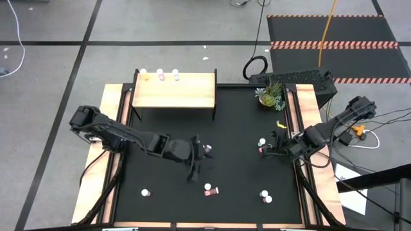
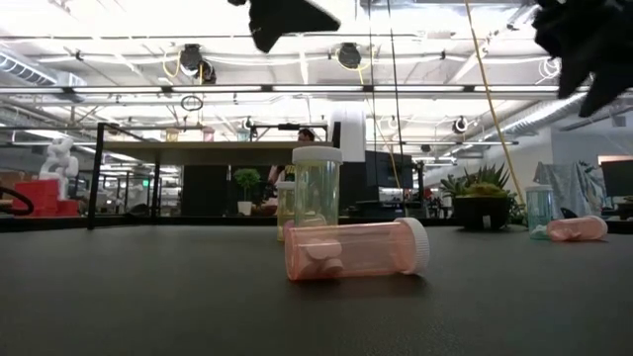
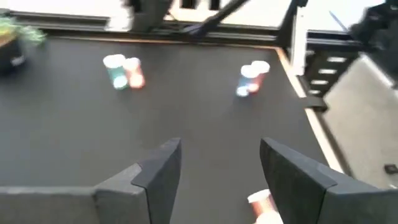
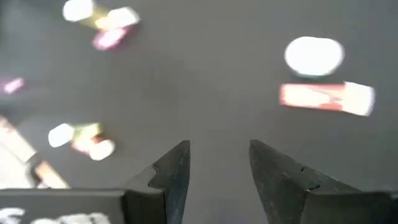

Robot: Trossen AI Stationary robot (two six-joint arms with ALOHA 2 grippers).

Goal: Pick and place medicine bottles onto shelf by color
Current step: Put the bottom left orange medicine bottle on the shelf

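The shelf (image 1: 173, 91), a light-wood board on black legs, stands at the table's far side with three bottles (image 1: 160, 75) along its far edge. More medicine bottles are on the black table: a pink one lying on its side (image 2: 356, 249) beside an upright yellowish one (image 2: 316, 188), a pair (image 1: 261, 146) at the right, and others near the front (image 1: 146, 192) (image 1: 265, 196). My left gripper (image 3: 221, 171) hangs open above mid-table, nothing between its fingers, with a pink bottle (image 3: 261, 202) below one finger. My right gripper (image 4: 219, 165) is open above the table beside the right-hand pair (image 4: 326, 98).
A small green potted plant (image 1: 270, 95) stands at the far right corner. Wooden side rails (image 1: 308, 115) run along the table's left and right edges. Bare black mat lies between the shelf and the grippers.
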